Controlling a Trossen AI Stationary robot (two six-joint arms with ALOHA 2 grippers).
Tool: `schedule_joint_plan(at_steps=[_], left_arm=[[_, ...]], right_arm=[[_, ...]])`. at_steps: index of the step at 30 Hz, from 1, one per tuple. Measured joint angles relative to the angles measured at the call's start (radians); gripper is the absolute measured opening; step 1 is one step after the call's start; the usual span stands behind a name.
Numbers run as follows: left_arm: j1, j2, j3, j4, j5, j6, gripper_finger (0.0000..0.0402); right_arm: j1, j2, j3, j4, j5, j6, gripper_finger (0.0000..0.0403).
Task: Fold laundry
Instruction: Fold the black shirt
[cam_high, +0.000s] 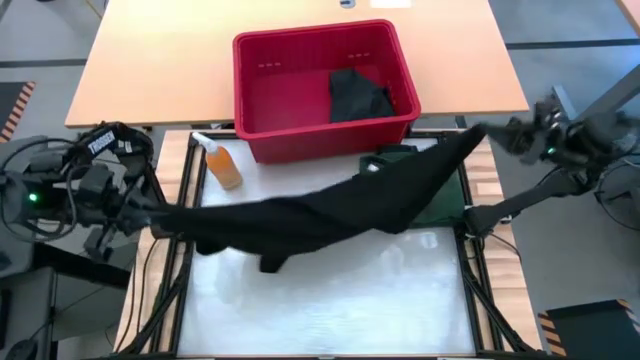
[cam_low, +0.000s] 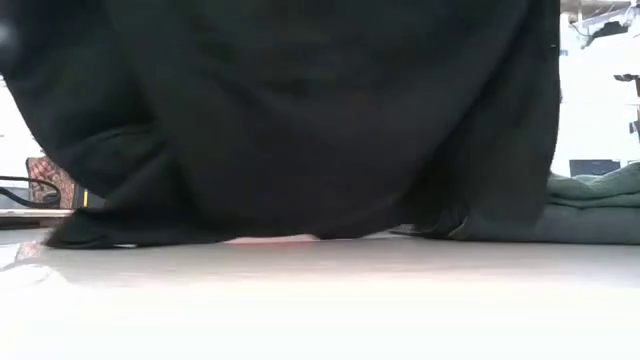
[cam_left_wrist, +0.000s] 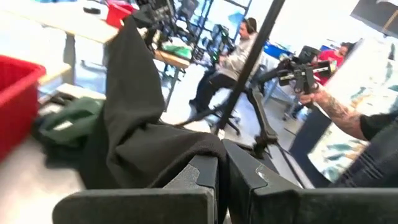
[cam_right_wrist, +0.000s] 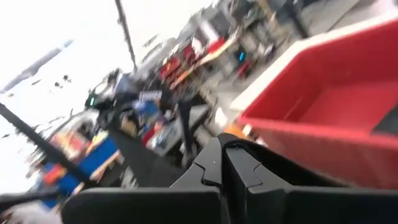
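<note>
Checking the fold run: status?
Left pincer and right pincer shut on black shirt, stretched over table. Folded green shirt underneath. Orange bottle close by.

No text, label or number is legible in any view except "TROSSEN" on the left arm.

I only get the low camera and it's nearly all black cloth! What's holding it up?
Observer: Both arms. From above, the black shirt is stretched across the table between the left hand and the right hand.
Operator: Are the hands squeezing it?
Observer: Yes. The left wrist camera shows that hand's fingers shut on a bunch of the black cloth.
Operator: I see something green on the right. What is it?
Observer: A folded green shirt lying on the table, partly under the black one.
Operator: Any more clothes?
Observer: One dark piece sits inside the red bin at the back of the table.
</note>
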Motion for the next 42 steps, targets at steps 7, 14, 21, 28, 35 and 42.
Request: schedule_joint_plan(at_steps=[7,14,21,28,35,42], left_arm=[[0.000,0.000,0.041,0.001,-0.109,0.102,0.0000],[0.000,-0.020,0.043,0.001,-0.193,0.152,0.0000],[0.007,-0.070,0.043,0.002,-0.226,0.208,0.0000],[0.095,-0.151,0.043,0.008,-0.225,0.294,0.0000],[0.182,-0.224,0.088,0.009,-0.227,0.402,0.0000],[0.188,-0.226,0.232,0.047,-0.214,0.620,0.0000]], right_arm=[[-0.001,-0.047,0.096,-0.036,0.229,-0.087,0.0018],[-0.022,-0.120,0.139,-0.125,0.433,-0.085,0.0018],[-0.009,-0.161,0.129,-0.214,0.488,0.028,0.0018],[0.078,-0.104,0.069,-0.027,0.515,-0.045,0.0018],[0.245,-0.006,0.066,0.465,0.635,-0.459,0.0018],[0.494,0.062,0.134,1.008,0.676,-1.005,0.0018]])
